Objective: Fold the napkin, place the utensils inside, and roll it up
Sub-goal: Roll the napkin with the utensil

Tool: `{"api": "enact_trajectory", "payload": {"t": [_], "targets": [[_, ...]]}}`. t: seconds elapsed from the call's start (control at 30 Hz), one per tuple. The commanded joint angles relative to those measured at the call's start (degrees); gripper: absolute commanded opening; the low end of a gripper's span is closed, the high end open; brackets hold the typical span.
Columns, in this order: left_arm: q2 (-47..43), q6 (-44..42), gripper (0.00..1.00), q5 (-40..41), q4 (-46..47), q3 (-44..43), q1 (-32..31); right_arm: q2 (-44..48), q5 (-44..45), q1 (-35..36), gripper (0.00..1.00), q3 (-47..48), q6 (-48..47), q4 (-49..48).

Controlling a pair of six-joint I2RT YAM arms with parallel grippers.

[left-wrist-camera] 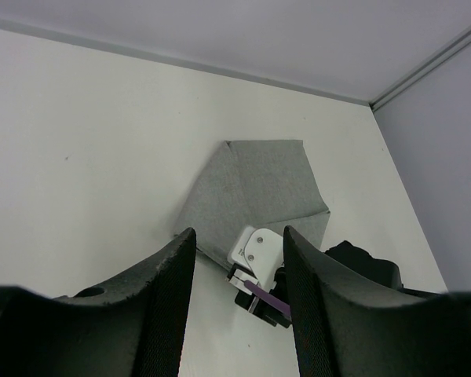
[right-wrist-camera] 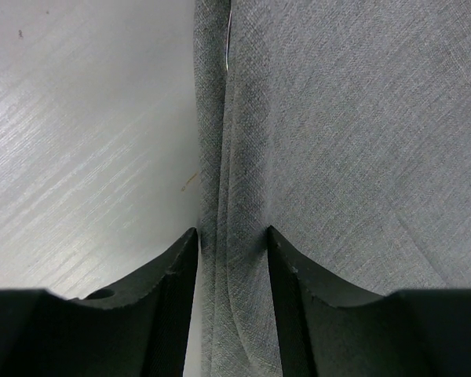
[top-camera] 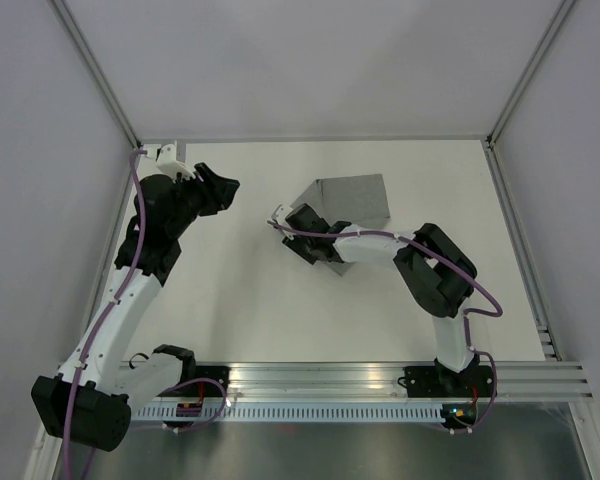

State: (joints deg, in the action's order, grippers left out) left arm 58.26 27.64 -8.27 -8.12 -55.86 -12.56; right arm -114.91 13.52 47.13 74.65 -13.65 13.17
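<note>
The grey napkin [top-camera: 358,198] lies folded on the white table, right of centre, and also shows in the left wrist view [left-wrist-camera: 259,184]. My right gripper [top-camera: 310,245] is down on its near left edge. In the right wrist view the right gripper [right-wrist-camera: 231,247] is closing on a rolled fold of the napkin [right-wrist-camera: 361,157], with cloth filling the gap between the jaws. A thin pale sliver [right-wrist-camera: 228,47] shows in the fold; otherwise the utensils are hidden. My left gripper [top-camera: 223,188] is open and empty, raised at the far left, and faces the napkin in its own view [left-wrist-camera: 239,263].
White table [top-camera: 240,300] with grey walls on three sides and a metal frame rail [top-camera: 380,380] at the near edge. The right arm's elbow [top-camera: 440,265] stands right of the napkin.
</note>
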Motion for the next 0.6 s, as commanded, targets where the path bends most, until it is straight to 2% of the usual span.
{"api": "enact_trajectory", "payload": {"t": [0.0, 0.27, 0.37, 0.4, 0.57], "targets": [[0.10, 1.89, 0.54, -1.83, 1.53, 0.40, 0.34, -0.05, -4.55, -1.25, 0.47, -2.49, -0.15, 1.86], [0.28, 1.89, 0.54, -1.92, 2.05, 0.57, 0.34, -0.14, -9.73, -4.15, 0.40, -4.34, -1.47, 1.51], [0.45, 2.16, 0.54, -1.84, 2.49, 0.66, 0.34, -0.31, -10.44, -4.51, 0.36, -4.34, -1.64, 1.86], [0.54, 2.16, 0.54, -1.83, 2.49, 0.75, 0.34, -0.40, -10.62, -4.51, 0.31, -4.34, -1.82, 2.03], [0.54, 2.42, 0.53, -1.31, 3.20, 1.10, 0.34, -1.10, -13.24, -4.68, 0.25, -3.20, -2.78, 4.93]]}}
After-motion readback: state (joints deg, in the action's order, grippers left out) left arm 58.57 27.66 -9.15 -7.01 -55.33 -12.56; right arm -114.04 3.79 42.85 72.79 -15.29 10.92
